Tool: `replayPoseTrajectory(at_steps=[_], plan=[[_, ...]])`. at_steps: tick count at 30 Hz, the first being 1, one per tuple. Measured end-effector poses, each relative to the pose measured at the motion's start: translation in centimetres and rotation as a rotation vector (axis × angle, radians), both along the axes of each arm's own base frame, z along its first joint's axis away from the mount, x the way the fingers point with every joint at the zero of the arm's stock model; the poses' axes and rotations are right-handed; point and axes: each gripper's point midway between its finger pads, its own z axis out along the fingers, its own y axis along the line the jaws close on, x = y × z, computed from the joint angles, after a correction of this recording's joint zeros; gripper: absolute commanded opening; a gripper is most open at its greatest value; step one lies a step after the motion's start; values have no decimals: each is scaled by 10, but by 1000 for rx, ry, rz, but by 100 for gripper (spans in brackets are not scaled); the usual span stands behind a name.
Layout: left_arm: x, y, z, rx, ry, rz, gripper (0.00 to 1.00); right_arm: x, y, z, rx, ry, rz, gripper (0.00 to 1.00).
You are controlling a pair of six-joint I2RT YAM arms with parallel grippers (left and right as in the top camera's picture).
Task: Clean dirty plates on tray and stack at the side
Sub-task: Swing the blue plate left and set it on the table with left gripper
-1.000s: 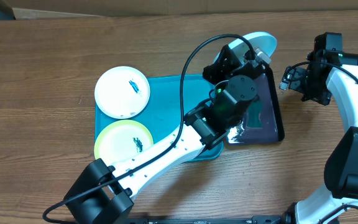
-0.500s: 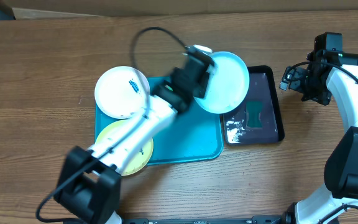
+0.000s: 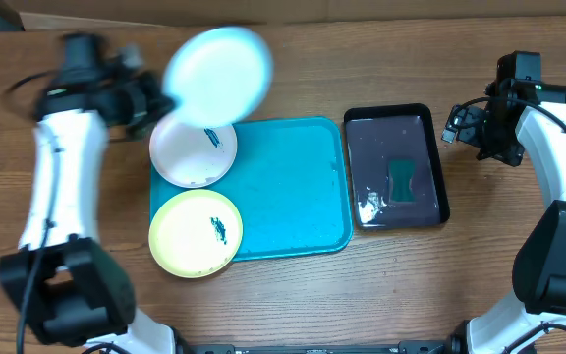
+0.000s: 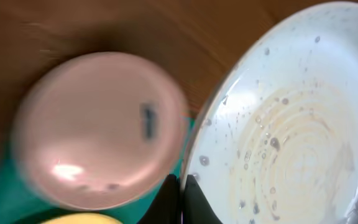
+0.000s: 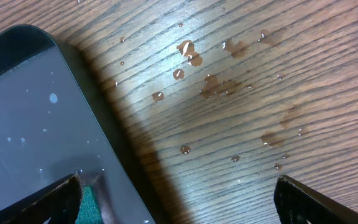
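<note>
At upper left, the left gripper is clamping the round pale mint-green plastic plate above the round white plastic plate, which is overlapping a corner of the teal rectangular plastic tray. At right, the right gripper is hovering, jaws apart.

No legible text, label, brand or number on plates, tray.

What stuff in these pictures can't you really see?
- Overhead: the mint plate is blurred by motion, so any smears on it cannot be made out.
- Overhead: the white plate is partly covered by the mint plate.
- Left wrist: the yellow plate is cut off by the bottom edge.
- Right wrist: the sponge is cut off by the bottom edge.
</note>
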Motion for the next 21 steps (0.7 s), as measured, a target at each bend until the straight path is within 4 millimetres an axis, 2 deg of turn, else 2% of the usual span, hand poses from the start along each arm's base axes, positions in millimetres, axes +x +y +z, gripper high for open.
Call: replayPoseTrajectory(at_steps=[2,6,8,11,15,18,19,21], plan=[[-14,51,-7,27,49,126,4,0,0,0,0,0,0,100],[-46,141,-14,66,99,353,4,0,0,0,0,-1,0,100],[-66,179,-17,95,119,456,4,0,0,0,0,-1,0,100],[-95,224,-26,159,170,588,4,0,0,0,0,-1,0,100],[-127,260,-50,251,238,705,4,0,0,0,0,0,0,100],[-135,264,-77,286,262,726,4,0,0,0,0,-1,0,100],[-137,260,-93,295,270,722,4,0,0,0,0,-1,0,100],[-139,255,-105,299,278,713,4,0,0,0,0,0,0,100]])
